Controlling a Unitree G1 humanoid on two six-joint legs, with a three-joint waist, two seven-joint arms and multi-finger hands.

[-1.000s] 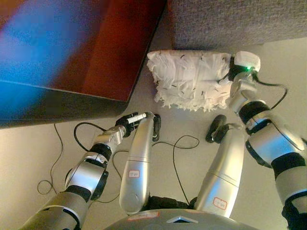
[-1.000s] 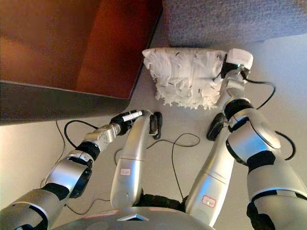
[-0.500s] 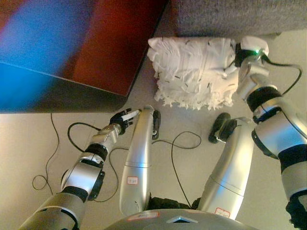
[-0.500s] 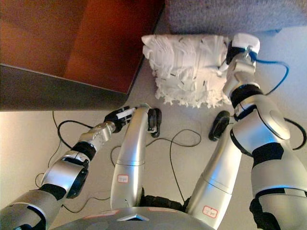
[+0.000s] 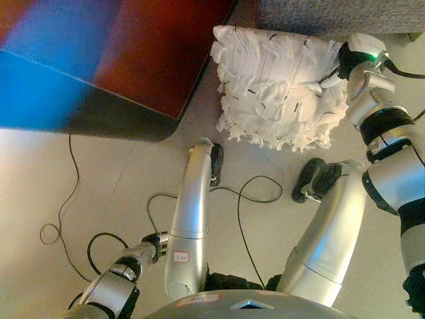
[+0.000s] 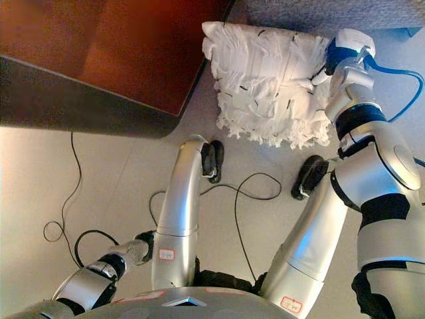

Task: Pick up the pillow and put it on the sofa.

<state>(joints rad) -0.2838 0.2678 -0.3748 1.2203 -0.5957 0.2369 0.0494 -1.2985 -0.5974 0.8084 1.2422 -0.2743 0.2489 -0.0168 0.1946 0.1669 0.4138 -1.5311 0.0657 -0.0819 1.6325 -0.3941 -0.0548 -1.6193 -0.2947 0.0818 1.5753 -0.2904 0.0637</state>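
pillow (image 5: pixel 277 90) on floor by sofa (image 5: pixel 332 8) | right hand (image 6: pixel 330 63) at its edge for pickup, fingers hidden, can't tell | left hand open by left leg

You are looking down at a pale beige floor (image 5: pixel 86 179), smooth and evenly lit. A reddish-brown wooden counter (image 6: pixel 133 46) with a dark edge fills the upper left, its rounded corner jutting over the floor. Along the top right runs a grey, coarse-woven upholstered base (image 5: pixel 332 13) resting on the floor.
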